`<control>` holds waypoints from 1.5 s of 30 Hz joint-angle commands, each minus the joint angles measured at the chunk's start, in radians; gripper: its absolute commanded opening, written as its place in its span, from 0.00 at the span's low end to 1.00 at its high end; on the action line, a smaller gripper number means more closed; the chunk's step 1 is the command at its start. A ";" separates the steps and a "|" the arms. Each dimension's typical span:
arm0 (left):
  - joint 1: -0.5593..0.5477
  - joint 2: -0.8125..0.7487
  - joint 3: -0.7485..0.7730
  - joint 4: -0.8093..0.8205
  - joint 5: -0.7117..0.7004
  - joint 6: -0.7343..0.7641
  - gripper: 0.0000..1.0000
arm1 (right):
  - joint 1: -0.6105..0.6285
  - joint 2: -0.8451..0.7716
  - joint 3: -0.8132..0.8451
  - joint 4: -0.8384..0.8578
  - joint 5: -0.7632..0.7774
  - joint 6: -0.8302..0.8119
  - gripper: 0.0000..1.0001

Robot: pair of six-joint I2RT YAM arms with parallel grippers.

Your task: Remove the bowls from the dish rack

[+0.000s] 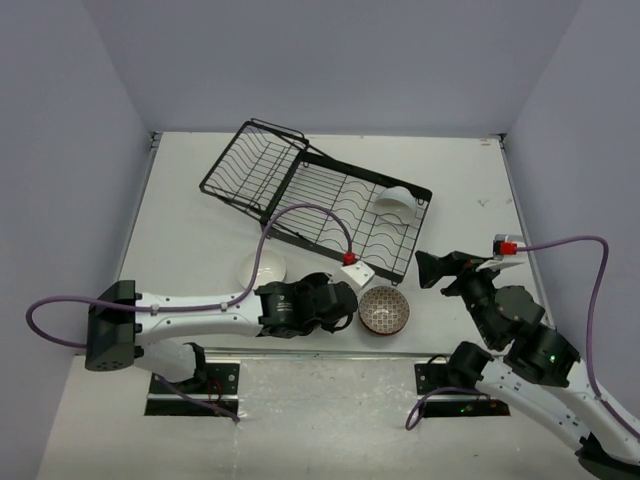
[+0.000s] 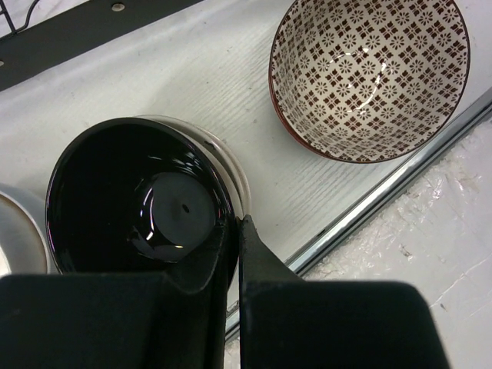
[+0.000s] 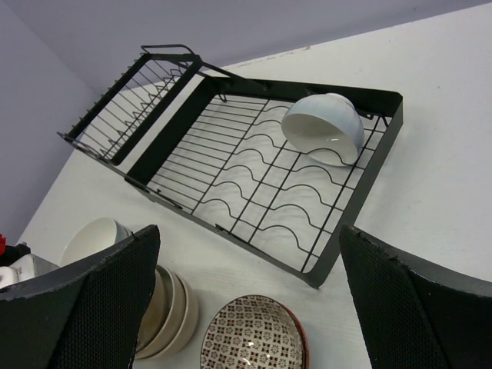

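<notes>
The black wire dish rack [image 1: 300,190] lies across the middle of the table, and its flat section [image 3: 361,207] holds one white bowl [image 3: 323,129] tipped on its side at the far right end. My left gripper [image 2: 234,227] is shut on the near rim of a black-inside bowl [image 2: 138,200], one finger inside and one outside. That bowl sits nested on a stack of beige bowls [image 3: 173,307]. A brown-patterned bowl [image 2: 369,77] stands on the table just right of it. My right gripper [image 3: 246,307] hangs open and empty to the right of the rack's near corner.
A white bowl [image 1: 263,267] stands on the table left of the stack, near the rack's front edge. A metal strip [image 2: 384,200] marks the table's near edge, close to the stacked bowls. Grey walls close in the table on three sides.
</notes>
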 commanded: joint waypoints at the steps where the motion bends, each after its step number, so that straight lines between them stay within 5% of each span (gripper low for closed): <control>1: -0.014 0.020 0.085 -0.016 -0.042 0.040 0.00 | -0.001 0.019 0.005 0.004 -0.016 -0.012 0.99; 23: -0.051 0.110 0.129 -0.107 -0.153 0.037 0.00 | 0.000 0.022 -0.002 0.013 -0.021 -0.012 0.99; 26: -0.057 0.099 0.134 -0.110 -0.165 0.028 0.18 | 0.000 0.028 -0.002 0.014 -0.021 -0.012 0.99; 27: -0.057 0.096 0.136 -0.110 -0.170 0.025 0.32 | 0.000 0.030 -0.002 0.014 -0.022 -0.012 0.99; 34: -0.059 0.047 0.148 -0.113 -0.199 0.011 0.58 | -0.001 0.043 -0.005 0.027 -0.027 -0.007 0.99; 37: -0.057 0.010 0.168 -0.117 -0.239 -0.006 0.96 | 0.000 0.077 -0.005 0.037 -0.036 0.005 0.99; 39: -0.046 -0.012 0.188 -0.134 -0.289 -0.040 1.00 | -0.001 0.125 0.005 0.045 -0.044 0.021 0.99; 43: 0.168 -0.105 0.206 -0.110 -0.276 -0.092 1.00 | -0.021 0.312 0.073 0.063 -0.086 0.113 0.99; 45: 0.275 -0.177 0.183 -0.050 -0.286 -0.100 1.00 | -0.137 0.372 0.070 0.166 -0.210 0.152 0.99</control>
